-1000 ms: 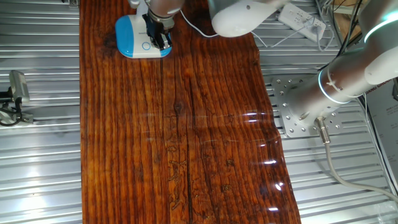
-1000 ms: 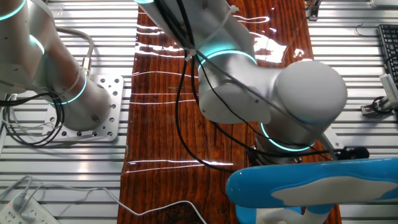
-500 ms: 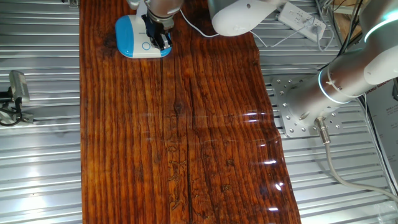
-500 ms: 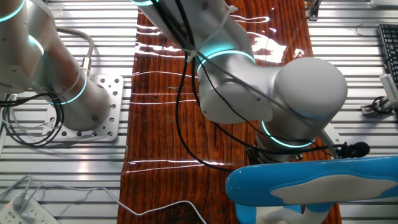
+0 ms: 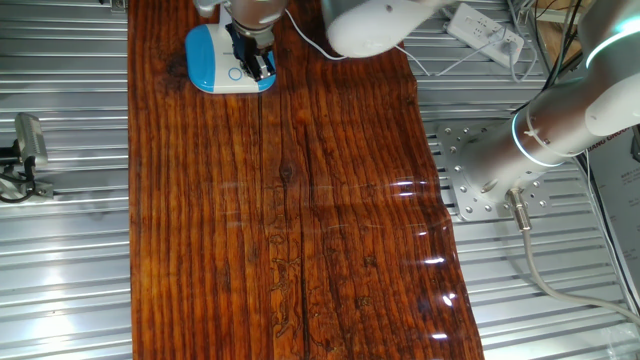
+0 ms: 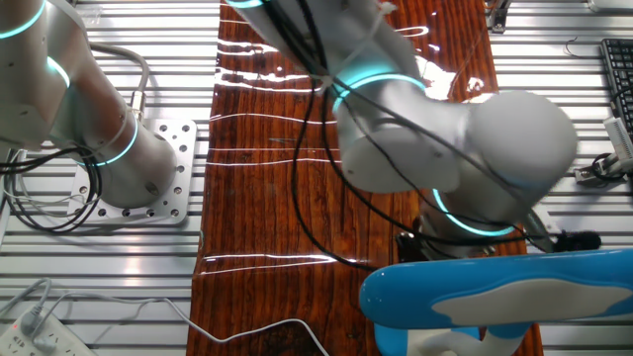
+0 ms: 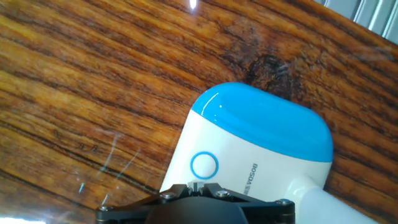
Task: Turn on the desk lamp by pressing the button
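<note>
The desk lamp (image 5: 212, 55) stands at the far left end of the wooden table, with a blue and white rounded-square base. In the hand view the base (image 7: 267, 134) fills the middle, and its white neck (image 7: 323, 200) leaves at the lower right. The button (image 7: 204, 165) is a small blue-outlined circle on the base; it also shows in one fixed view (image 5: 235, 72). My gripper (image 5: 260, 66) is over the base, its tips (image 7: 199, 185) meeting just short of the button, and it holds nothing. In the other fixed view the lamp's blue and white head (image 6: 495, 297) fills the foreground.
The wooden table (image 5: 300, 220) runs across a ribbed metal bench. A white power strip (image 5: 485, 32) with cables lies beyond the table's right edge, and also shows in the other fixed view (image 6: 30, 331). The arm's base plate (image 5: 470, 170) stands on the right. A small clamp (image 5: 25, 150) sits at the left.
The arm has swung a little to the left in one fixed view. The fingertips have stayed in place over the lamp base. The lamp has not moved.
</note>
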Robot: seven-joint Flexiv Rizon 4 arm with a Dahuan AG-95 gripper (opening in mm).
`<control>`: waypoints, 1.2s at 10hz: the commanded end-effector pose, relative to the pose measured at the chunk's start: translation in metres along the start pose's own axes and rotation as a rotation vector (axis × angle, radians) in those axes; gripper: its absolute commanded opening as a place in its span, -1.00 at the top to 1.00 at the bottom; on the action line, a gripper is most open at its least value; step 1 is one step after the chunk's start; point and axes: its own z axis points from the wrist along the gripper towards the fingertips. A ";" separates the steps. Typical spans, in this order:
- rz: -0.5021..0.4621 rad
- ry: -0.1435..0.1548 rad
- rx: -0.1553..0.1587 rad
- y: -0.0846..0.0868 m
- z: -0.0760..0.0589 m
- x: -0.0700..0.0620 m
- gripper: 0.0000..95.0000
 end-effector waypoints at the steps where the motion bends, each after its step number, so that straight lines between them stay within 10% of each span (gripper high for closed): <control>1: -0.004 0.003 0.019 0.001 0.007 0.001 1.00; 12: -0.026 0.082 0.053 0.001 0.007 0.001 1.00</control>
